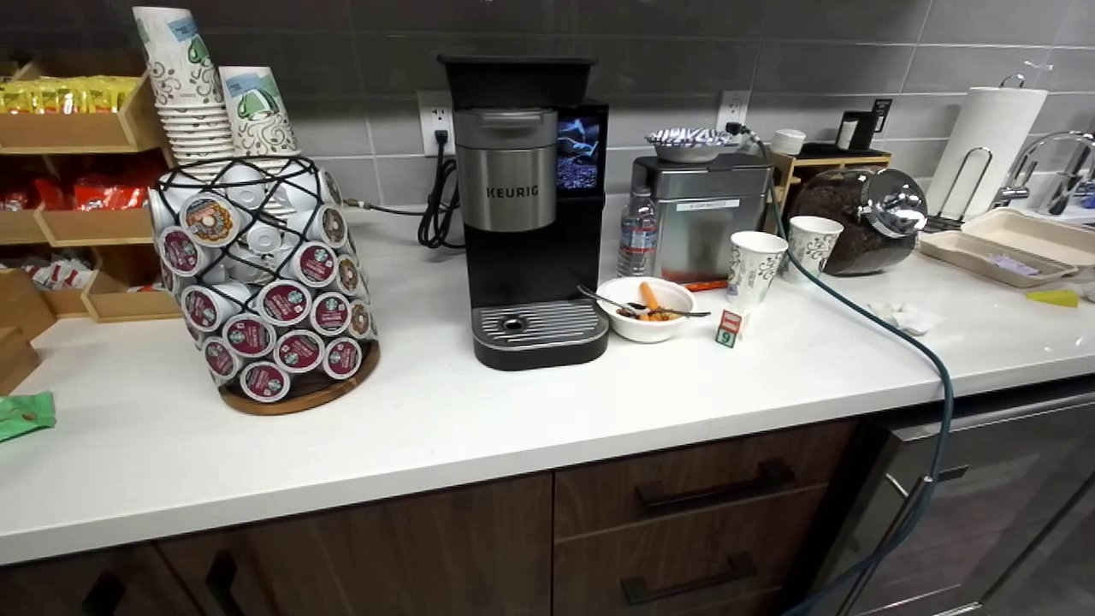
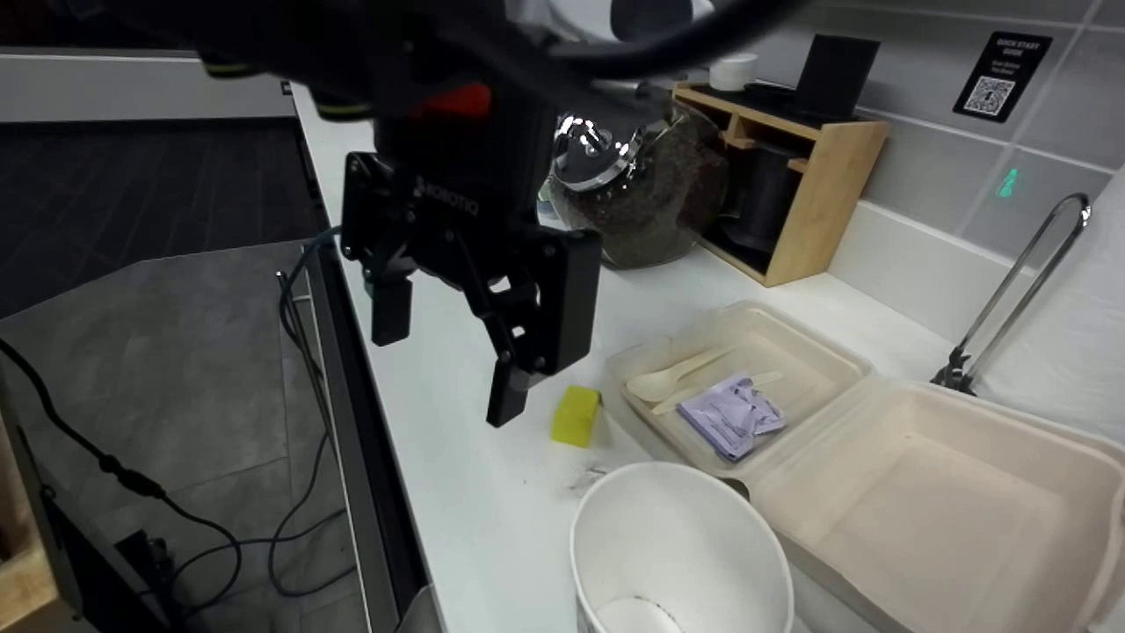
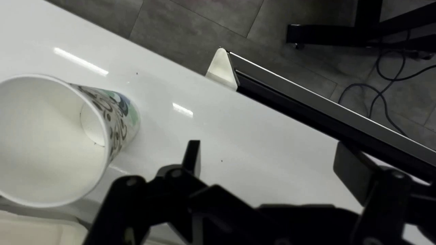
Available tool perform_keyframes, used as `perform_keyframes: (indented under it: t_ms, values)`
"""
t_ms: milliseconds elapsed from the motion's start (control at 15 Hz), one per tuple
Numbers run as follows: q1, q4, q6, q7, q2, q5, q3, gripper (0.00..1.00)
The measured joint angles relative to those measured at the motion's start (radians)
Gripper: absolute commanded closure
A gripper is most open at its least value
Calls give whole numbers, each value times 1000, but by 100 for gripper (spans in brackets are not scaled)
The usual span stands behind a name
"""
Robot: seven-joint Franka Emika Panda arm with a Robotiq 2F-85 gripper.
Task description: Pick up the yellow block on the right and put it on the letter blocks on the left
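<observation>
The small yellow block lies on the white counter beside the takeout container in an exterior view. The yellow block also shows at the far right in an exterior view. My gripper hangs above the counter near the yellow block, apart from it, with its fingers wide apart. In the wrist view the gripper is open with only bare counter between its fingers; the yellow block cannot be made out there. The letter blocks, red and green, are stacked before a paper cup in an exterior view.
A paper cup stands near the open container; the cup is left in the wrist view. A white bowl, coffee maker and paper cups stand near the letter blocks. A cable crosses the counter.
</observation>
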Motion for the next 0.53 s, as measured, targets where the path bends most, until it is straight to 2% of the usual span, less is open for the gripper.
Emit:
perform_keyframes:
  t_ms: [200, 533]
  values:
    - [-38, -8, 33, 0, -18, -10, 58, 0]
    - [-87, -109, 266, -69, -19, -10, 164, 0]
